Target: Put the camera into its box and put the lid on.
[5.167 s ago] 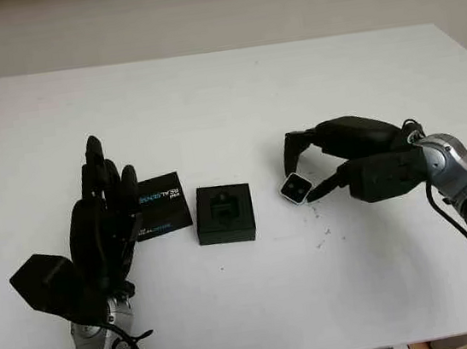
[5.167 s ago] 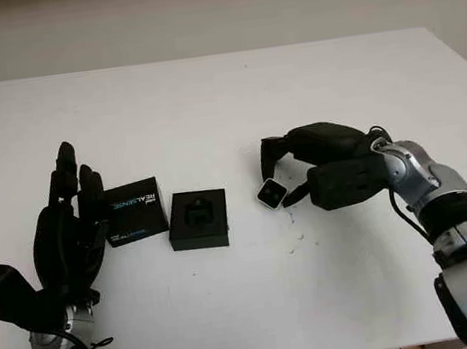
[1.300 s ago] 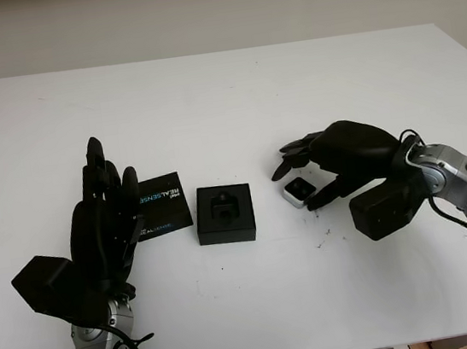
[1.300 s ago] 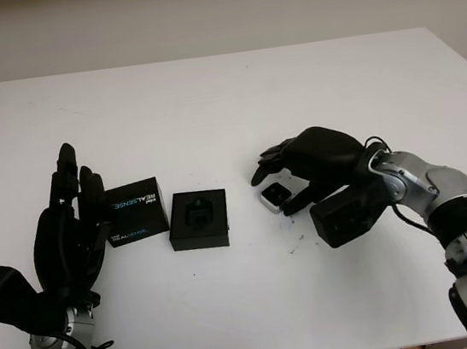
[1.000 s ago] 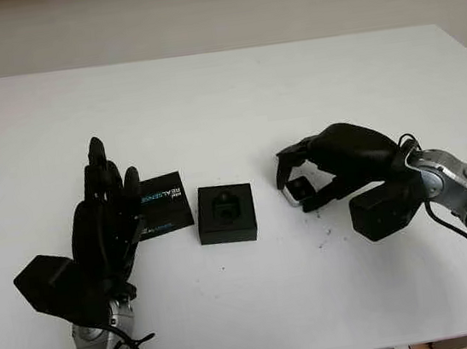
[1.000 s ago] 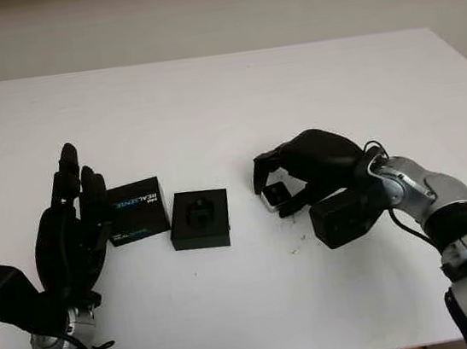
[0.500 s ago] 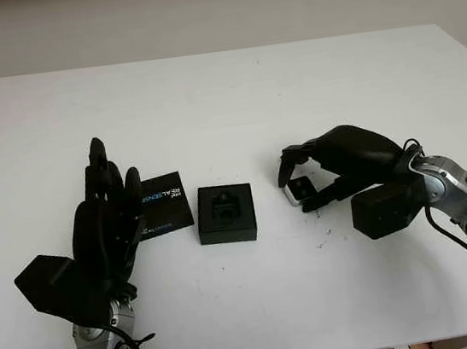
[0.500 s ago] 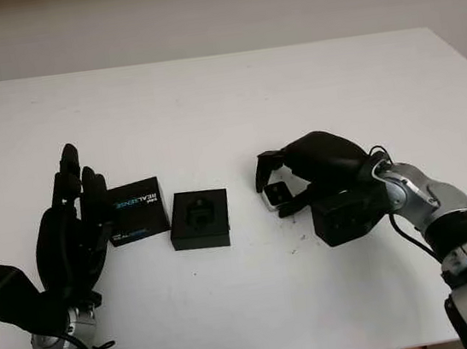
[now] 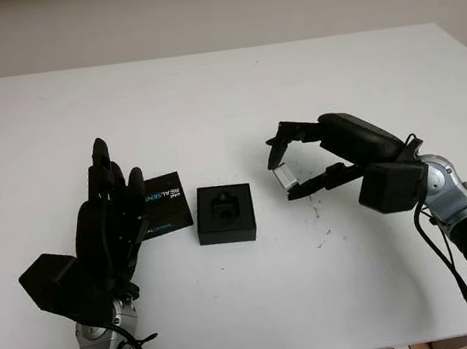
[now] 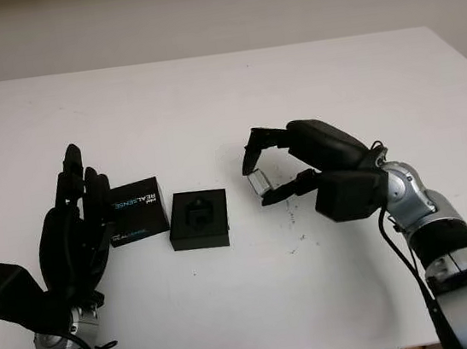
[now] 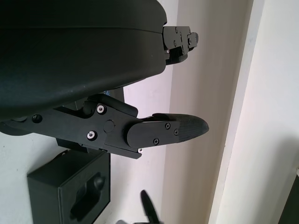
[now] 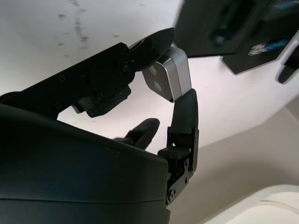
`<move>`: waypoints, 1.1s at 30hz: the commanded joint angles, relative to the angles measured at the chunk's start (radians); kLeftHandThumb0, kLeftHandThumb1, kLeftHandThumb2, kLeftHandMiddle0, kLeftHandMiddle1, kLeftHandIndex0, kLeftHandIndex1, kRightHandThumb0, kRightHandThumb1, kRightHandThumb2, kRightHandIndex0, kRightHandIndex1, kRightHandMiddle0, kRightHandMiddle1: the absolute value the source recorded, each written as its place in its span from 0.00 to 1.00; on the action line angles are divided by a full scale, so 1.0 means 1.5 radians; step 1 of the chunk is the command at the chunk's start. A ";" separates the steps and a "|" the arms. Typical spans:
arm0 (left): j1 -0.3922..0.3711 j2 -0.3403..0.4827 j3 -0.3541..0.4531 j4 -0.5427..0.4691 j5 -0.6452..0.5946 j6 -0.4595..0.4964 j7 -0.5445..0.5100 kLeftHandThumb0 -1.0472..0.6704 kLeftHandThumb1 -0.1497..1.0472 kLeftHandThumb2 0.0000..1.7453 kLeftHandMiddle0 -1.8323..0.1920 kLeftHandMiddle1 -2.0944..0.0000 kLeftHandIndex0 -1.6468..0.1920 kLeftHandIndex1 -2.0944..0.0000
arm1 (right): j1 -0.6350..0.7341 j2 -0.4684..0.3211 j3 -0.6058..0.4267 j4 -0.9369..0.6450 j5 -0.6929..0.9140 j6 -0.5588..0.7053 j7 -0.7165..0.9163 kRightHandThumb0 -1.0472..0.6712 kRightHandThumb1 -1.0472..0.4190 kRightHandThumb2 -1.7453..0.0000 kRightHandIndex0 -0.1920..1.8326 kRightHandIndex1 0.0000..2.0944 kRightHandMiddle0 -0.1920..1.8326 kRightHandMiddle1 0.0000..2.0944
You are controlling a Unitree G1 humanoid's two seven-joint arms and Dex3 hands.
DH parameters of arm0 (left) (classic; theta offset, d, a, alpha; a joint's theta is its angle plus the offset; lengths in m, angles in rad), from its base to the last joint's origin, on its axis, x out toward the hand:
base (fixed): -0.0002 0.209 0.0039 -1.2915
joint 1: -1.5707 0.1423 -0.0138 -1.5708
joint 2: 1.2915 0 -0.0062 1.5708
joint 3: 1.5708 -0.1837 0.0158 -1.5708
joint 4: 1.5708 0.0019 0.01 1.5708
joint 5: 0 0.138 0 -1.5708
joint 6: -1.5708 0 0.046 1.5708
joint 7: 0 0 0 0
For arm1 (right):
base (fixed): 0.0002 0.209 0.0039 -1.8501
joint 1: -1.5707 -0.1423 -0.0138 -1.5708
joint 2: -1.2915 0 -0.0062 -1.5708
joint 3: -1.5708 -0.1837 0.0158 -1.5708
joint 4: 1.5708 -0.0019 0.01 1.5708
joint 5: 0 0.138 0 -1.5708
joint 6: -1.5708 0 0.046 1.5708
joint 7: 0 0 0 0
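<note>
From the head views, the right hand (image 9: 287,167) pinches the small silver camera (image 9: 283,176) between its fingertips, lifted off the white surface (image 9: 222,90) just right of the open black box (image 9: 225,213). The lid (image 9: 162,208) lies flat left of the box, beside the left hand (image 9: 107,230), which is open and holds nothing. The left wrist view shows the box (image 11: 74,191) beyond that hand. In the right wrist view, the camera (image 12: 167,77) sits clamped between fingers (image 12: 184,116).

The flat black printed lid (image 9: 160,206) has its near-left corner tucked behind the left hand (image 9: 107,230). The small silver square camera (image 12: 167,77) is partly covered by the right hand's fingertips (image 12: 184,107).
</note>
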 commanded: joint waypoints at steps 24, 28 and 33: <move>0.004 -0.021 -0.019 -0.002 0.013 -0.016 0.018 0.31 1.00 0.25 0.92 0.97 0.93 0.97 | 0.133 0.119 -0.057 -0.405 0.095 0.491 0.040 0.34 0.09 0.97 0.14 0.27 0.27 0.84; 0.004 -0.024 -0.020 0.002 0.015 -0.021 0.019 0.30 1.00 0.24 0.92 0.97 0.93 0.97 | 0.151 0.147 -0.056 -0.446 0.095 0.538 0.014 0.36 0.08 0.97 0.13 0.26 0.26 0.87; 0.005 -0.029 -0.022 0.002 0.014 -0.022 0.020 0.30 1.00 0.24 0.92 0.98 0.94 0.97 | 0.174 0.180 -0.051 -0.481 0.092 0.587 -0.014 0.38 0.08 0.97 0.13 0.28 0.24 0.93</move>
